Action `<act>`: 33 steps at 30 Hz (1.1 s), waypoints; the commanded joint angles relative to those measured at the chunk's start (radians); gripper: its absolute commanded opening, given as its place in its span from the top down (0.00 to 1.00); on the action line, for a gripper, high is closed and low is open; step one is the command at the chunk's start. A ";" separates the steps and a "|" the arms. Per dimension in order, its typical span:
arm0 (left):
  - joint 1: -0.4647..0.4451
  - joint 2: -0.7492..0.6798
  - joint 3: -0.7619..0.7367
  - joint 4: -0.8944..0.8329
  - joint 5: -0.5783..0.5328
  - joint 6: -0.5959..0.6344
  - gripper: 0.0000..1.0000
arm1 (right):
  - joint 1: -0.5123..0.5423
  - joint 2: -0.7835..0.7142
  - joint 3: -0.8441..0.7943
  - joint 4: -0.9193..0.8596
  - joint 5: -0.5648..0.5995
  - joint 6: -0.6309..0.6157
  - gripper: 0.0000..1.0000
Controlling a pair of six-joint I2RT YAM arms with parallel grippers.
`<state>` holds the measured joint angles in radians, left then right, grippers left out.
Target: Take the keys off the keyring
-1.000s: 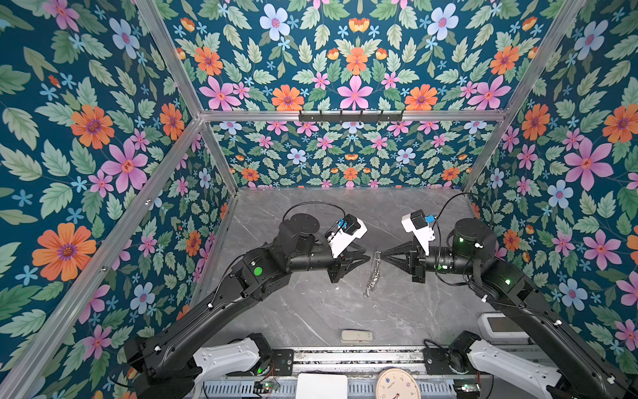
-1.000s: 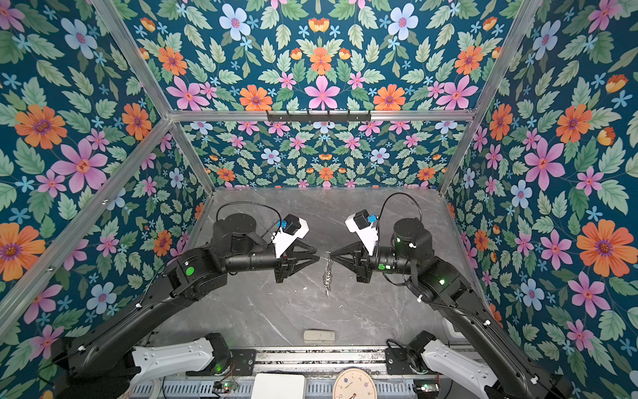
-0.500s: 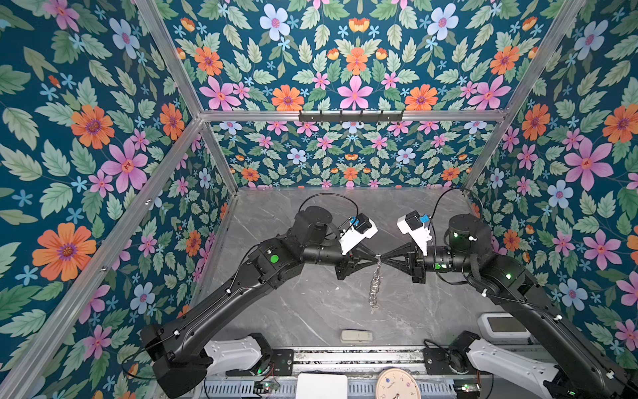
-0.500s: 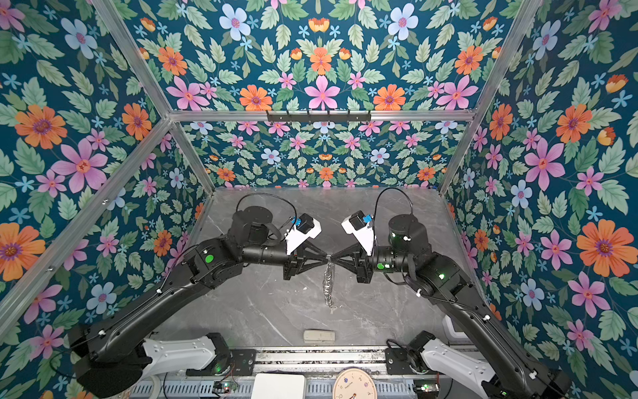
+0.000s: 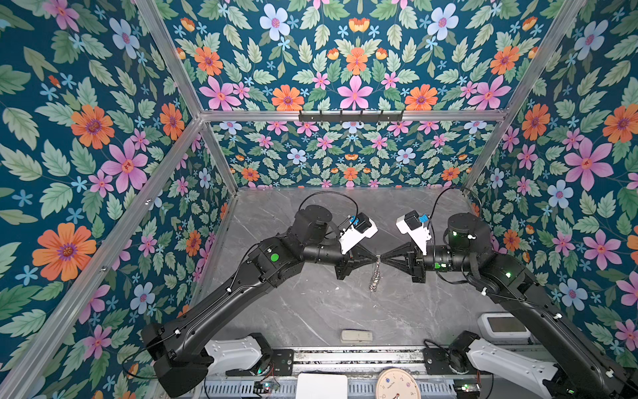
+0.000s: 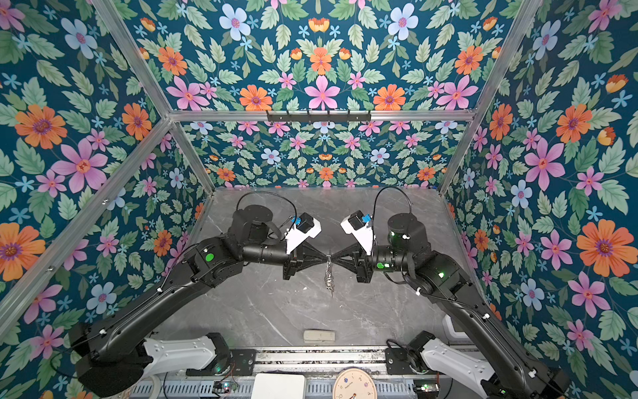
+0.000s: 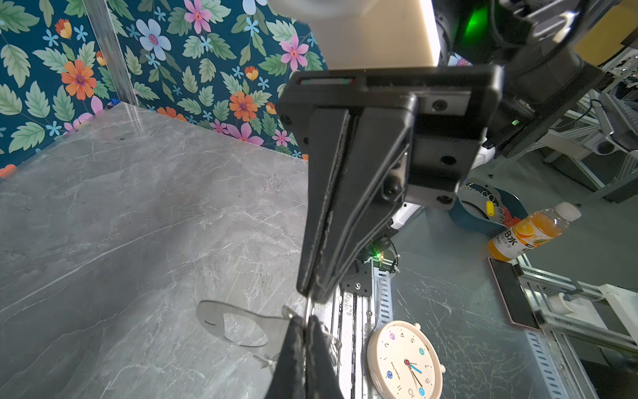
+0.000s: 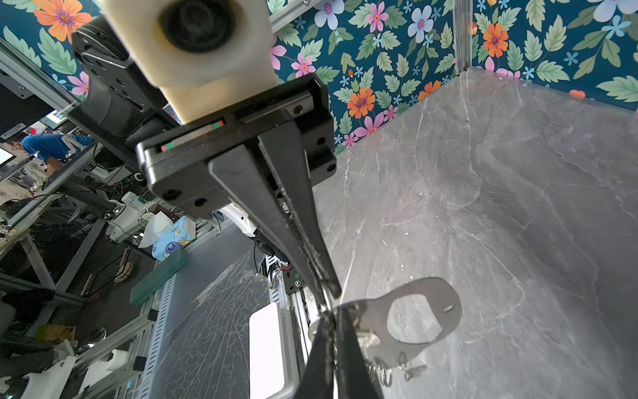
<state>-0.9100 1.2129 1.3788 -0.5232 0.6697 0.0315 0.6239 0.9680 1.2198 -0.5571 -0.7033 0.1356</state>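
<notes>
Both grippers meet tip to tip above the middle of the grey table. In both top views my left gripper [image 5: 375, 257] [image 6: 326, 256] and my right gripper [image 5: 382, 257] [image 6: 332, 256] are each shut on the keyring [image 5: 378, 257]. Its bunch of chain and keys [image 5: 374, 278] [image 6: 329, 278] hangs below them, off the table; the single keys cannot be told apart there. In the left wrist view my left gripper [image 7: 305, 328] pinches the thin ring [image 7: 308, 309], and the flat grey loop [image 7: 234, 324] sticks out sideways. In the right wrist view my right gripper [image 8: 333, 323] grips beside the grey loop [image 8: 419, 317] and a silver key head [image 8: 366, 336].
A pale beige block [image 5: 356, 335] lies near the table's front edge. A white device [image 5: 504, 326] sits at the front right. A round clock [image 5: 397, 383] and a white pad [image 5: 321, 385] lie in front of the rail. Flowered walls enclose three sides.
My left gripper has moved right, up to the right gripper's tip, and closed on the keyring. The right gripper stayed shut on it, hardly moving.
</notes>
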 commanded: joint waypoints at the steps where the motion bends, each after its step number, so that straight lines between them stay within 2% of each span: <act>1: 0.000 0.000 -0.004 0.031 0.025 0.011 1.00 | 0.001 0.004 0.006 0.037 -0.008 0.012 1.00; 9: -0.001 -0.029 -0.041 0.076 0.020 0.041 1.00 | 0.006 -0.005 -0.006 0.091 -0.018 0.039 0.99; 11: 0.000 -0.040 -0.052 0.095 0.029 0.049 1.00 | 0.005 -0.029 -0.030 0.129 -0.003 0.054 0.80; 13: 0.000 -0.052 -0.065 0.115 0.041 0.062 1.00 | 0.005 -0.066 -0.063 0.176 0.035 0.069 0.65; 16: 0.006 -0.071 -0.086 0.136 0.056 0.089 1.00 | 0.006 -0.129 -0.110 0.211 0.140 0.082 0.57; 19: 0.032 -0.086 -0.106 0.165 0.097 0.085 1.00 | 0.005 -0.207 -0.179 0.264 0.226 0.087 0.56; 22: 0.065 -0.096 -0.122 0.202 0.171 0.061 1.00 | 0.005 -0.285 -0.266 0.345 0.240 0.094 0.56; 33: 0.076 -0.079 -0.119 0.221 0.350 0.049 1.00 | 0.005 -0.382 -0.460 0.573 0.118 0.126 0.57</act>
<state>-0.8345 1.1320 1.2556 -0.3374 0.9390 0.0803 0.6292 0.5941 0.7750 -0.1028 -0.5480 0.2417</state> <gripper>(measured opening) 0.050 0.432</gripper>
